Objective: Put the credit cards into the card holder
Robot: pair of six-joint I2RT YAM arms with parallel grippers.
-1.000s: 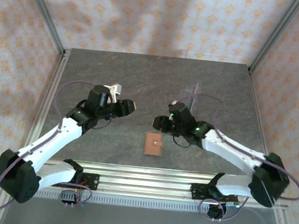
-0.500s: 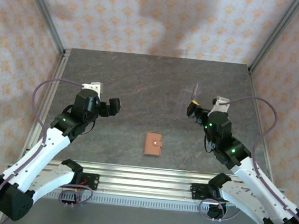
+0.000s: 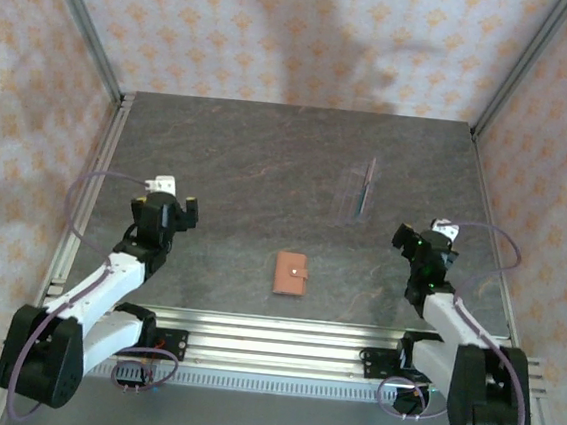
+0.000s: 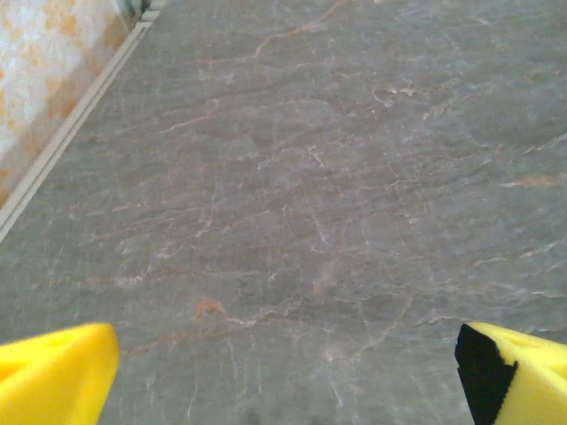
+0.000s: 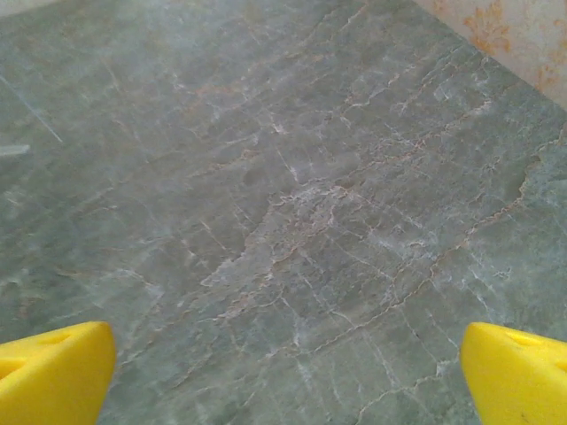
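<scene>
**Card holder.** One small reddish-brown leather card holder (image 3: 292,273) is observed lying flat and folded shut on the table (image 3: 268,161). A short tab is seen across its right edge, closed by a small pale stud. The outline is rectangular, and the leather appears smooth and evenly coloured. It is located between the two claws, to the right of the left claw (image 3: 169,205) and to the left of the right claw (image 3: 422,238). It sits slightly nearer the arm bases than either claw and well apart from both.

**Claws.** In the left wrist view the left claw (image 4: 283,376) is found fully spread. Its yellow fingertips (image 4: 53,372) are pushed out to the lower corners, with bare grey table between them. Nothing is held. The right claw (image 5: 283,376) is recorded in the same condition. Its yellow fingertips (image 5: 518,372) are set wide and nothing is gripped.

**Limits of observation.** A clear plastic stand (image 3: 356,191) is noted beyond the right claw and to its left, towards the back of the table. A thin dark strip is seen upright in it. The strip is too slim to be identified from above, so the credit cards cannot be confirmed there. The inside of the card holder is concealed by its closed flap. In both wrist views the fingertips are cut off by the picture edges.
</scene>
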